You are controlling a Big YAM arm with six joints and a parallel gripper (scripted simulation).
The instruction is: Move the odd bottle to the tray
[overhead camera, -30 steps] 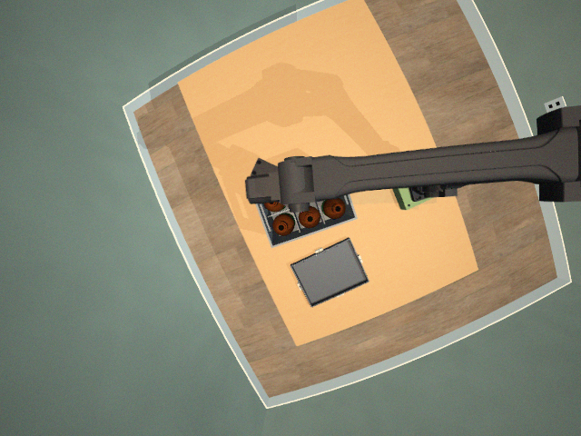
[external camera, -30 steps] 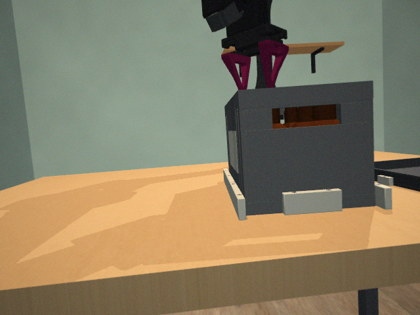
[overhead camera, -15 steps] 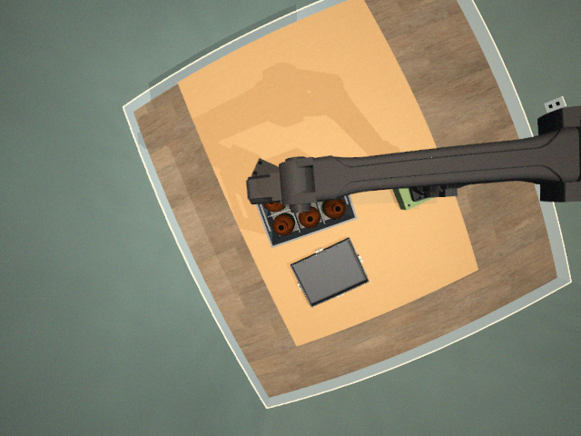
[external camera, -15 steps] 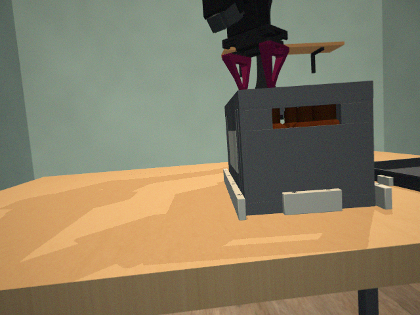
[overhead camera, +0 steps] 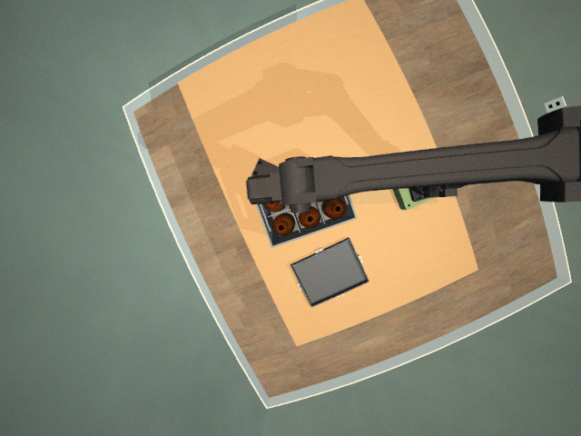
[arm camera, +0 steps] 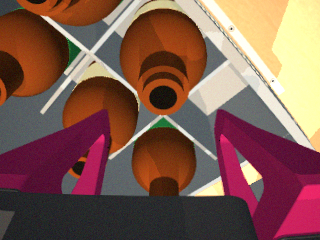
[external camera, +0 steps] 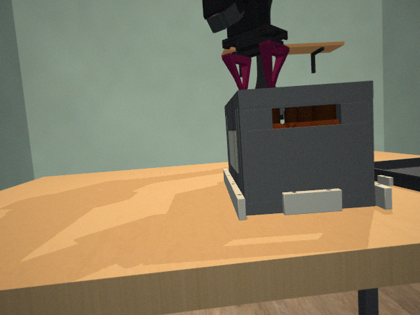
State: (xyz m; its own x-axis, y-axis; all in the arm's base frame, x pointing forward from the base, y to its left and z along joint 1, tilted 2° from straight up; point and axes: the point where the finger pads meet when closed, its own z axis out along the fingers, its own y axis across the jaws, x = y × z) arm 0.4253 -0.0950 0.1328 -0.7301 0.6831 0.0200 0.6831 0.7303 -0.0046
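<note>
wrist view: the claw (external camera: 256,88) (arm camera: 162,119) is parted and grips nothing, a bottle (arm camera: 164,160) showing between its fingers. centre on the neck, close evenly, then lift straight, clear of the dividers. the five stand in the crate (overhead camera: 314,232) (external camera: 305,163) (arm camera: 197,127); which is odd, i cannot tell. beyond, the tray (overhead camera: 329,272) (external camera: 407,170) waits, bare.
</note>
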